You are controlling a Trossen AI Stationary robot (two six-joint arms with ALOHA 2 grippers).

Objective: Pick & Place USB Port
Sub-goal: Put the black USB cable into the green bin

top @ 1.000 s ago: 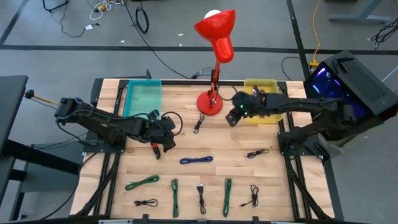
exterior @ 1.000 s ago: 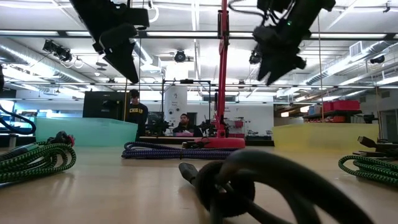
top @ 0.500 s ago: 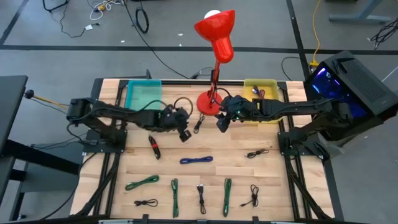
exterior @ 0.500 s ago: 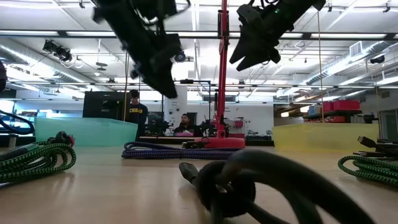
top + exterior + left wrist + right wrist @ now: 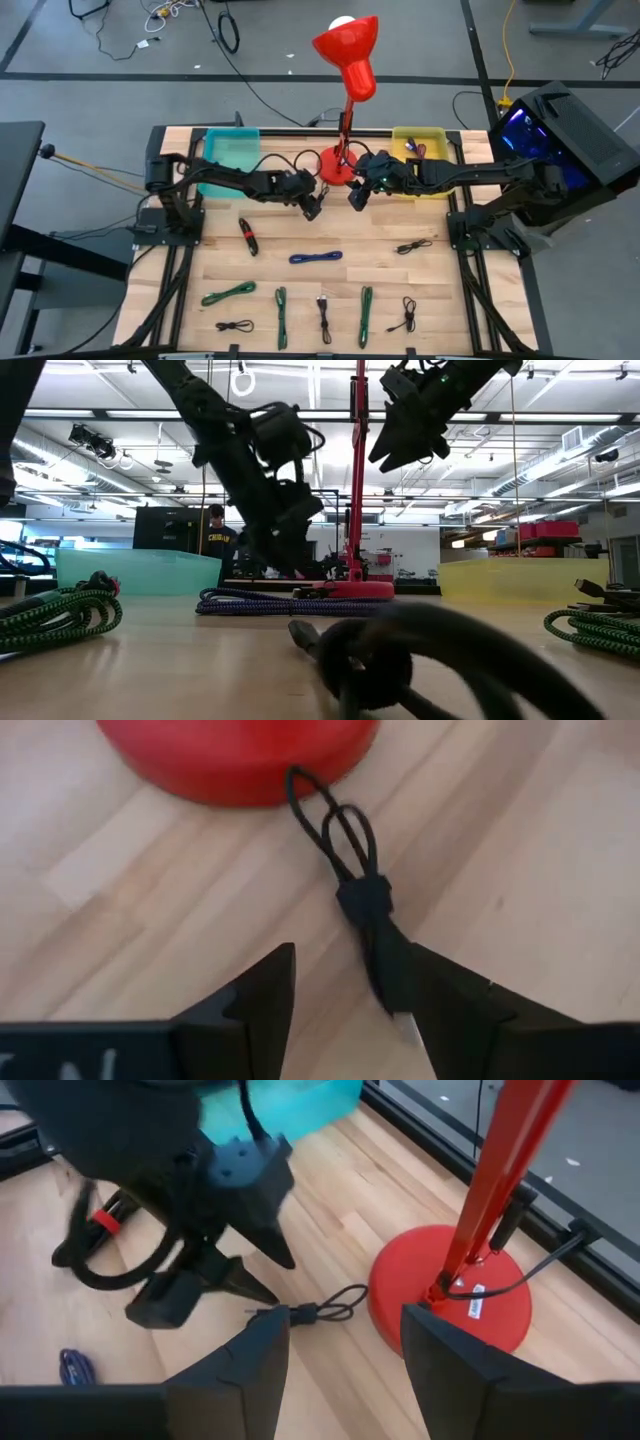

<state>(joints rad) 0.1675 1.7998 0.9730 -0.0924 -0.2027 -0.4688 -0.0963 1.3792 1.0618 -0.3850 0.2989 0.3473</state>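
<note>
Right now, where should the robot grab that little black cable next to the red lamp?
Probably at the black cable's thick bundled middle, coming straight down from above: it lies flat on the wooden table, loops touching the lamp base. The left tool, open, is still above and short of that part.

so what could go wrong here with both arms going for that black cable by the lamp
The left gripper and right gripper hang close together over one black cable, so they may collide. The cable's loop touches the red lamp base, so a grasp could knock the lamp. The open left fingers sit off-centre and may miss.
</note>
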